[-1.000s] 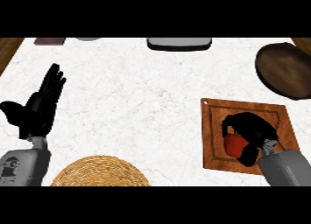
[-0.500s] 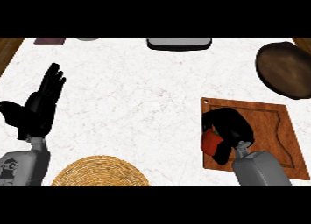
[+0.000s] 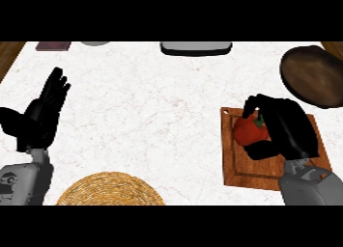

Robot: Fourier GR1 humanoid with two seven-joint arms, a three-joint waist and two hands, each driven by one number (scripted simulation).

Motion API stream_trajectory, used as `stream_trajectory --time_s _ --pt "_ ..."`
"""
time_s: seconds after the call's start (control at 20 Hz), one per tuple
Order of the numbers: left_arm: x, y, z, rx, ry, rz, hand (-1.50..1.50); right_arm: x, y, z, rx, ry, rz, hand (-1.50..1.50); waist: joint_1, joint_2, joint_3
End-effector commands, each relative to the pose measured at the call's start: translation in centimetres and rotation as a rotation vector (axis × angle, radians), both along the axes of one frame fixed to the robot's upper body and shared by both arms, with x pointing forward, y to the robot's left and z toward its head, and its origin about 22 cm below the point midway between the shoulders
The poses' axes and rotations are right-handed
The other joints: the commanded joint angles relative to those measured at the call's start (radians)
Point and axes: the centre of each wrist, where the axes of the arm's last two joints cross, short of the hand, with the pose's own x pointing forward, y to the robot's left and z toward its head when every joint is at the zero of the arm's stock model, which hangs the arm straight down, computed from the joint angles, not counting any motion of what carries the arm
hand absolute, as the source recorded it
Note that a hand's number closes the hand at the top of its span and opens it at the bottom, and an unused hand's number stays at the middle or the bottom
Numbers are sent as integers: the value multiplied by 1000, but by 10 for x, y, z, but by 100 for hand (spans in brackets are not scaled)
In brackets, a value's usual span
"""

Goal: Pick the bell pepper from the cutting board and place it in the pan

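Now the right robot hand (image 3: 284,128) curls around the bell pepper (image 3: 248,131) over the cutting board (image 3: 235,169).

Lit brightly and evenly across the white counter (image 3: 145,96), from far edge to near edge, with only faint grey veining for tone. Rendered the left hand (image 3: 38,120) and the right hand (image 3: 292,128) as near-solid black, with little shading within. Showed a soft paler sheen in the middle of the dark pan (image 3: 316,77) by the far right corner. Gave the cutting board (image 3: 249,176) a warm, flat red-brown, darker along its groove. Left the bell pepper (image 3: 245,134) saturated red, dimmer beneath the hand. Fell darker on the wood beyond the counter's far corners.
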Motion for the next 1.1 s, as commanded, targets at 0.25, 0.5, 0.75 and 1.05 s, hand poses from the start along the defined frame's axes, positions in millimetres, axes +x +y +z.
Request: stream_trajectory --time_s 0.25,0.5,0.75,1.05 --pt "0 -10 -16 0 -20 -3 0 25 -72 30 274 -174 -134 150 5 5 1" --pt "8 -8 1 22 -5 -28 0 62 -129 52 436 -193 -215 150 17 8 1" --pt "13 -10 -4 11 -4 -21 0 86 -180 18 298 -207 -290 150 26 13 1" --pt "11 -13 0 -4 -29 -63 0 98 -237 26 179 -249 -391 150 68 31 3"
